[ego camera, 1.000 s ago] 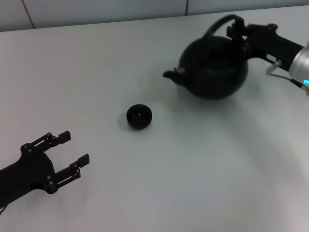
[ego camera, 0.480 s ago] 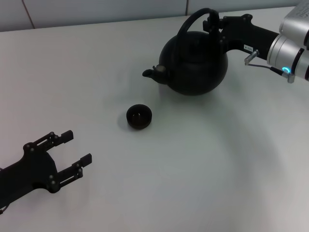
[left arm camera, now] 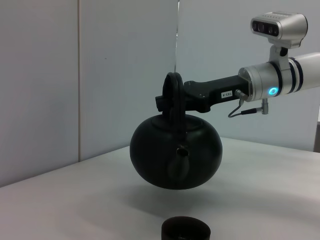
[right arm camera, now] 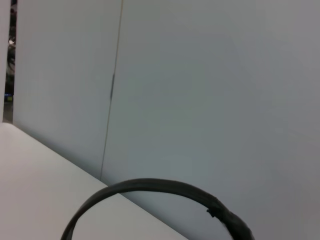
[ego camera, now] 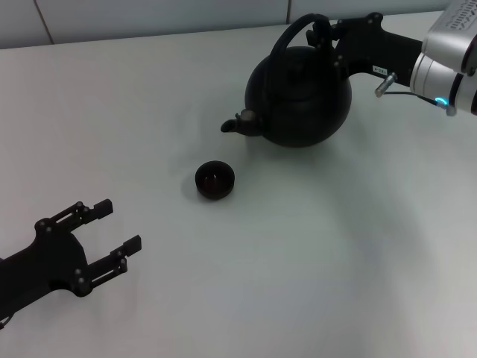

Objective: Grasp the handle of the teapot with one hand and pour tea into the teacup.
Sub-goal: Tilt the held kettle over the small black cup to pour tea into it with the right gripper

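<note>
Nearest me, the left gripper (ego camera: 112,231) rests low over the white table (ego camera: 313,261) with its fingers spread apart and nothing between them, well away from the work. Farther in sits the teacup (ego camera: 215,180), upright and alone on the table. Beyond it the teapot (ego camera: 299,97) hangs clear of the surface, as the left wrist view shows by the gap and shadow beneath it, with its spout (ego camera: 237,124) aimed toward the cup but short of it. The right gripper (ego camera: 328,31) is clamped on the handle (ego camera: 291,37) near its top.

The risk I see is in the pour: the cup is tiny and the spout stubby, so tipping before the spout sits over the rim would likely send tea onto the table. The heavy pot could also swing or slip on that glossy hoop as it tilts, and a low spout might knock the light cup aside.
</note>
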You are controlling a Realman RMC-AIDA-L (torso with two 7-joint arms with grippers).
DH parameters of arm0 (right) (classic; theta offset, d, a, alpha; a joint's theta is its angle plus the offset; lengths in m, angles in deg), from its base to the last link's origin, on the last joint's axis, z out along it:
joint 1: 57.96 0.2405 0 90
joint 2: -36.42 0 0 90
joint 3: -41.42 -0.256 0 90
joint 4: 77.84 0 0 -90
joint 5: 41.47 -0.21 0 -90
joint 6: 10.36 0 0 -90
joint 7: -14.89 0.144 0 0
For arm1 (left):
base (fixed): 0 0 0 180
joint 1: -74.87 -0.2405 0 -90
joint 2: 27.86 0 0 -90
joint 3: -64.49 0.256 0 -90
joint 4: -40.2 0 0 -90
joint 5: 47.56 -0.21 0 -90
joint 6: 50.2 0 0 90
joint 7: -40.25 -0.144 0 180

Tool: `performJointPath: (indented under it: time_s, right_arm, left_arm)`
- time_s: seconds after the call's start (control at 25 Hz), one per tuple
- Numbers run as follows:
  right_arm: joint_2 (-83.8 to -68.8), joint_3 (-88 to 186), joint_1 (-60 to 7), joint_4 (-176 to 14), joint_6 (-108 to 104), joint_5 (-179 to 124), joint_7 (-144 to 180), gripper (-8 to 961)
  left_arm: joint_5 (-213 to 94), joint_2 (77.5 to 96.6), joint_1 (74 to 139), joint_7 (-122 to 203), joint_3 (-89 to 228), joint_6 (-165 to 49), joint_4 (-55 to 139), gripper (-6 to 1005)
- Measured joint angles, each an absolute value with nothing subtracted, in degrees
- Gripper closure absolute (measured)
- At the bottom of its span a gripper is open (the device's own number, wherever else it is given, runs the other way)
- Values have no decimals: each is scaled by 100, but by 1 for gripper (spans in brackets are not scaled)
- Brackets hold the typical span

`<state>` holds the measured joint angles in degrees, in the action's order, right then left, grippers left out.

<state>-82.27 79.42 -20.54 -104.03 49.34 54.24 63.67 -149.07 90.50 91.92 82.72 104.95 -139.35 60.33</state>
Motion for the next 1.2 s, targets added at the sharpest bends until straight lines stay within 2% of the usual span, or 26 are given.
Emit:
performJointPath:
  time_s: [1.2]
  right_arm:
    - [-8291,8475,-1939,-10785,5182,5339,4956,842]
  left_arm:
    - [-14853,9056,9180,8319,10491,-14012,6033,281]
